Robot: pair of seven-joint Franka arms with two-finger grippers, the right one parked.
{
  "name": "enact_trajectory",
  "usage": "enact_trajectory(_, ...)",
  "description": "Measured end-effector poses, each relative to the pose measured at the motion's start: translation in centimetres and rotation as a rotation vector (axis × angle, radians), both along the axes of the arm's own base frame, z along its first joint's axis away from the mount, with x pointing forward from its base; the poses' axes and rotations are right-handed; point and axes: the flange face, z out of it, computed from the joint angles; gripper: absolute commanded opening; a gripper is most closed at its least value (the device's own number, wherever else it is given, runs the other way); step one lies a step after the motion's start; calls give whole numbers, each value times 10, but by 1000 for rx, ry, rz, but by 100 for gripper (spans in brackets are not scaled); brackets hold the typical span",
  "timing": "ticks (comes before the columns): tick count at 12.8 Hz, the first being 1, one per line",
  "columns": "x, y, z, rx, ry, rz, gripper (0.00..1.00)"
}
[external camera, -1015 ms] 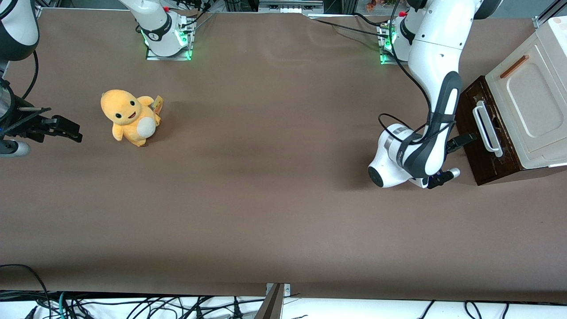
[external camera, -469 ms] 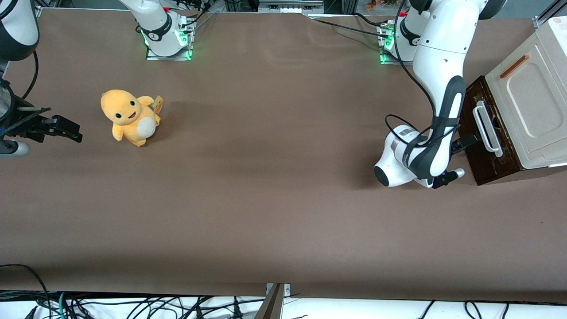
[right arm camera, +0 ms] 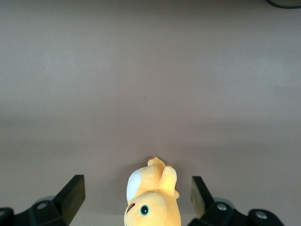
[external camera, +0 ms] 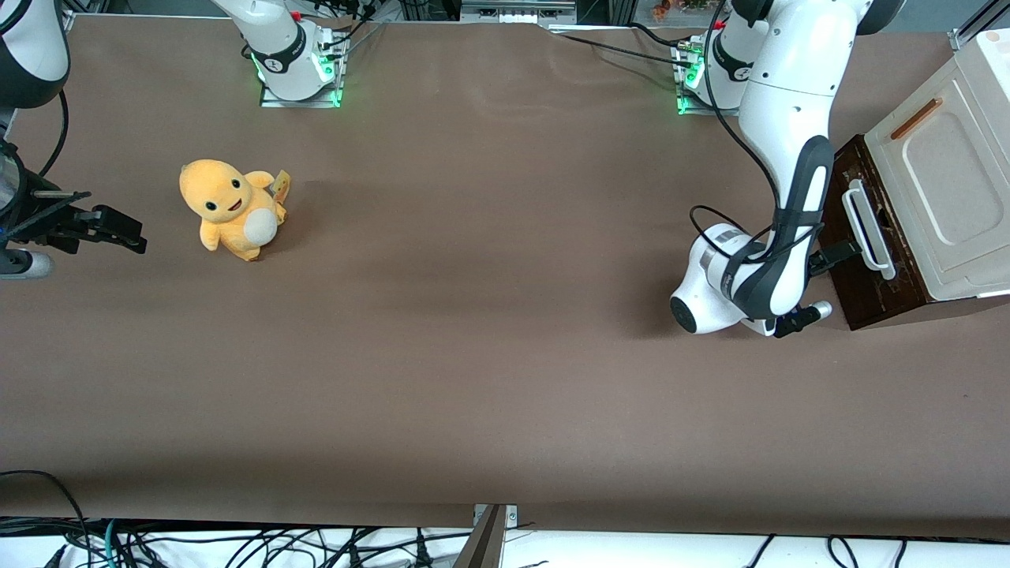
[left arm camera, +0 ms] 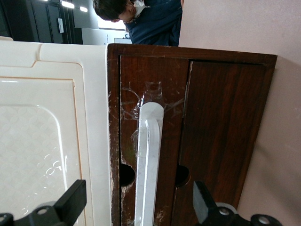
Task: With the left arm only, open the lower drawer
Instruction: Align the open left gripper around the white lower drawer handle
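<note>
Reaching for the notch in the drawer's edge is the step in hand: the lower drawer (external camera: 856, 237), dark brown and not yet pulled out, sits at the working arm's end of the table under the cream panel (external camera: 939, 173). The left arm (external camera: 785, 158) holds its gripper (left arm camera: 136, 207) just in front of the drawer, fingers (left arm camera: 70, 200) spread wide with the upper drawer's white handle between them but untouched. Next, by judgement, it must advance, hook the notch and pull straight out. Nothing blocks the drawer's front; the plush toy (external camera: 229, 207) lies well apart from the drawer, toward the parked arm's end.
</note>
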Motion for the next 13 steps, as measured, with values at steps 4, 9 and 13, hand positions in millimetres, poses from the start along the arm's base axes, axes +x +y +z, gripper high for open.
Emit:
enact_trajectory(4, 2, 10, 2, -1, -6, 15, 100)
enact_trajectory(9, 4, 26, 3, -5, -9, 41, 100)
enact_trajectory(13, 1, 37, -5, -14, 1, 51, 100)
